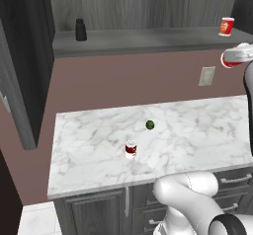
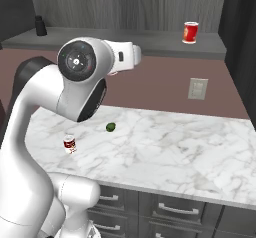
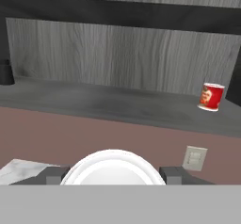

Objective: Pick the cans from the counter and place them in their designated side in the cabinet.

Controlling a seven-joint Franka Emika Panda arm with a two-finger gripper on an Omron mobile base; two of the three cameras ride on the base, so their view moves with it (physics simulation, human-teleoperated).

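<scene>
The hand is raised high, at about the level of the cabinet shelf point(image 3: 117, 106), and its camera looks straight along that shelf toward the wood-grain back wall. I cannot tell whether the hand is released or clenched, though its fingertips are seen spread apart at the bottom of that view. A can is seen in front of it, to the right.

The bright red can point(image 3: 211, 96) stands upright on the right end of the shelf, near the dark side wall; I judge that this is its designated side and that this half of the task is done. At the far left end stands the black bottle point(image 3: 5, 72), well apart from it.

Below, the dark red can with white bands point(image 1: 131, 149) is upright on the white table point(image 1: 197, 135), near the front edge. A small green ball point(image 1: 150, 125) lies just behind it. This 1 can is not yet moved.
</scene>
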